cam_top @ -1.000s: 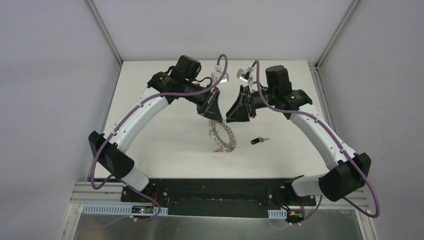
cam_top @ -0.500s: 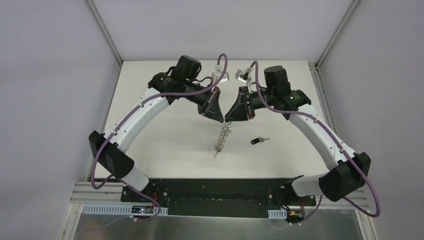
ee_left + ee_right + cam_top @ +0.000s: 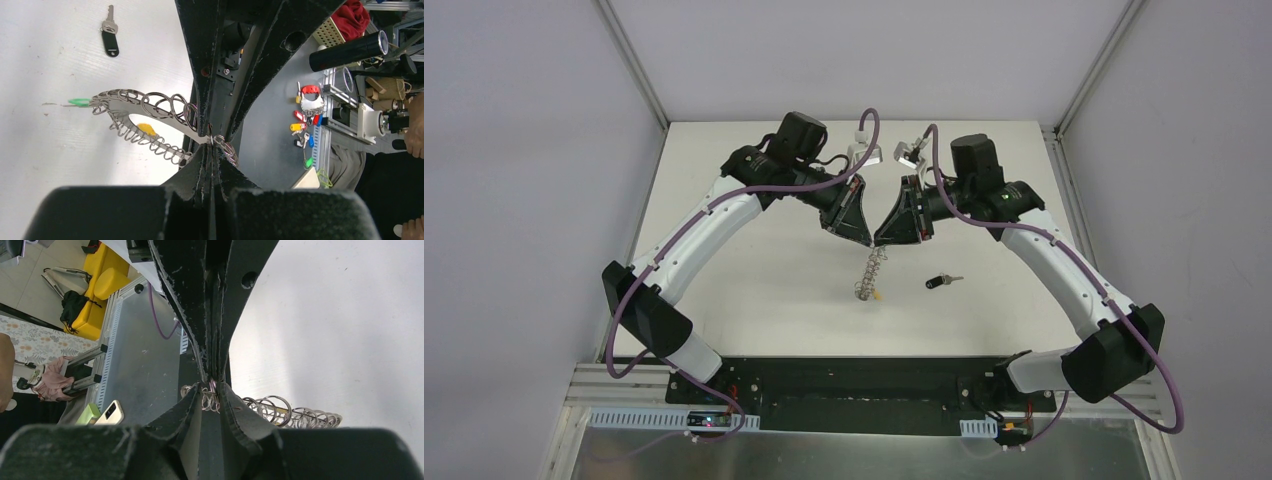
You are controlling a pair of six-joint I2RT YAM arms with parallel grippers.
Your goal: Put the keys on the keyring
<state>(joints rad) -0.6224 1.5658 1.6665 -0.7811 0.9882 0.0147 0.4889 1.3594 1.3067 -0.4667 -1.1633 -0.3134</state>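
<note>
— My left end effector [image 3: 210,142] is clamped on the keyring [image 3: 150,107]. My right end effector [image 3: 211,385] meets it tip to tip, pinching one small wire ring [image 3: 209,399]. The keyring hangs from them above the counter [image 3: 754,270]
— Which keys are on?
— The green key [image 3: 79,102] and yellow key [image 3: 146,129] look threaded. The black key [image 3: 939,282] lies on the counter to the right, well apart
— Doing it well?
— I'd hold firm with the left and pry only that one ring. The loop is floppy and may swing
— Room?
— Bare counter to the left and beyond, edges well off. My arms crowd the middle, so the right should back outward
</note>
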